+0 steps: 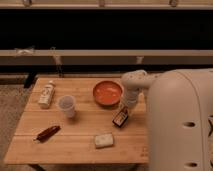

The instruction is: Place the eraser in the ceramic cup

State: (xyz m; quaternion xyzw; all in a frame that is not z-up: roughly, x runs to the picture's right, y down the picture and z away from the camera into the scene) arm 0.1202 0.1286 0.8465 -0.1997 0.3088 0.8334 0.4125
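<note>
The eraser (120, 118), a small dark block with lighter edges, is seen tilted at my gripper, with the wooden table (80, 145) around it in view, right of centre and just below the orange bowl. My gripper (125, 107) points down right over the eraser's upper end, at the end of the white arm that reaches in from the right. I cannot tell whether it touches the eraser. The ceramic cup (67, 106), small, whitish and without a handle, stands upright on the left half of the table, well left of the gripper.
A shallow orange bowl (107, 93) sits just left of the wrist. A white bottle (46, 94) lies at the far left. A reddish-brown stick (47, 133) and a pale beige block (104, 140) lie near the front edge. The bulky white arm covers the table's right side.
</note>
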